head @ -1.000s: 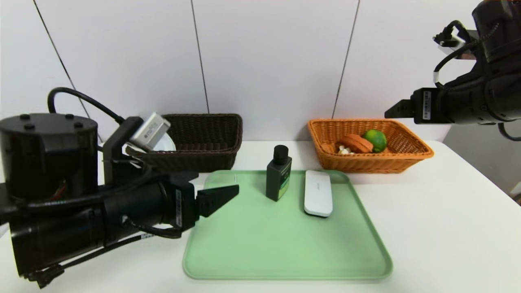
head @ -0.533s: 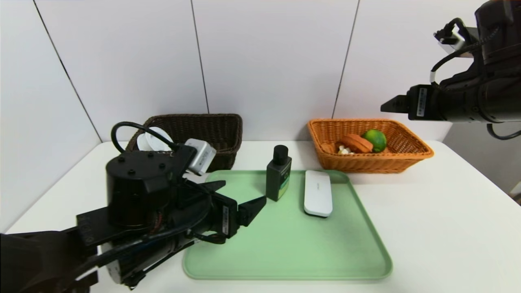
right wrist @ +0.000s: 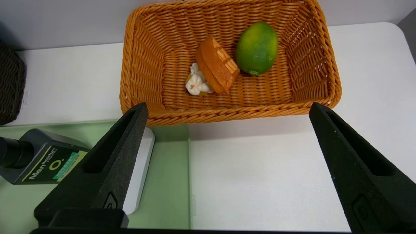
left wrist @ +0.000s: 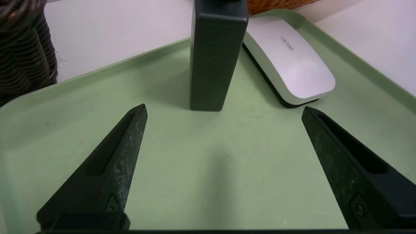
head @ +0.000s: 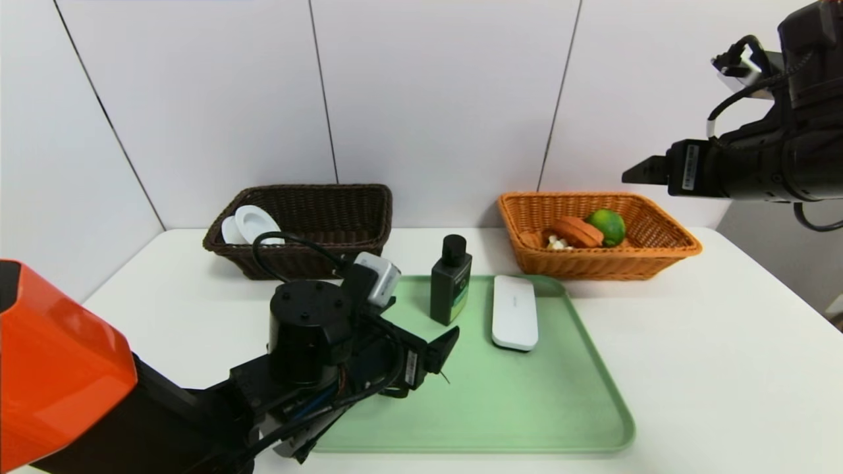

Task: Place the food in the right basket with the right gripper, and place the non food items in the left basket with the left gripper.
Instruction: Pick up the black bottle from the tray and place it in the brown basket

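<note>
Sorting non-food, step in hand: approach to the bottle (head: 451,282).

- Left tool (left wrist: 224,112): low over the green tray (head: 527,421), fingers wide apart and empty, aimed at the bottle with a gap of bare tray between tips and bottle.
- Bottle: dark, black cap, green label, upright on the tray's far part; in the left wrist view it stands between the lines of the two fingers, slightly toward one side.
- Flat white box (head: 514,311): lying on the tray just beside the bottle, not touching it as far as can be told.
- White round container (head: 249,224): already in the left basket (head: 316,201), at its far-left end.
- Left basket: dark brown wicker, on the tabletop (head: 711,342) behind the tray's left corner.
- Right basket (head: 665,253): orange wicker, on the tabletop behind the tray's right corner; holds the green fruit (right wrist: 256,47) and the tart wedge (right wrist: 216,65). Food looks finished.
- Right tool (right wrist: 227,109): raised near the right basket, fingers apart, empty, idle.

Judged remaining: bottle and box, both for the left basket.

Next move calls for: easing forward until the fingers straddle the bottle's body, centring first, closing below the cap. Risk: a tip nudging the upright bottle over or against the box.
</note>
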